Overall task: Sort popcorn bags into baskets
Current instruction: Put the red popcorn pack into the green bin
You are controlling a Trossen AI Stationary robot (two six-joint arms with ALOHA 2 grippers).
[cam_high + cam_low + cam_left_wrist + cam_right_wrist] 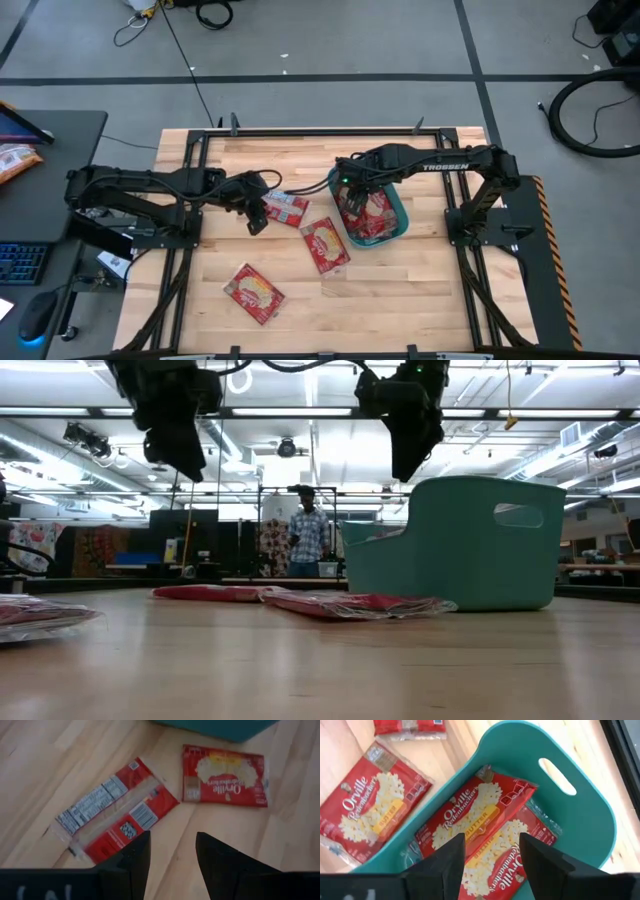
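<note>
Hovering released above the teal basket (398, 205), the right claw (490, 855) looks ready to withdraw, while the left claw (172, 852) gapes empty over a face-down popcorn bag (117, 810) beside the basket, poised for pickup.

Teal basket (470, 545) on table, flat red popcorn bags (350, 603) beside, person (307, 535) behind

Open tabletop (400, 290) around three loose popcorn bags (326, 244); teal basket (397, 203) walls the only barrier.

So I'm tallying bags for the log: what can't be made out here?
- Number of bags in the basket: right gripper covers it in the high view, its wall in the low view.
- Bag under the left gripper: only its back shows.
- Person in the low view: too small.
</note>
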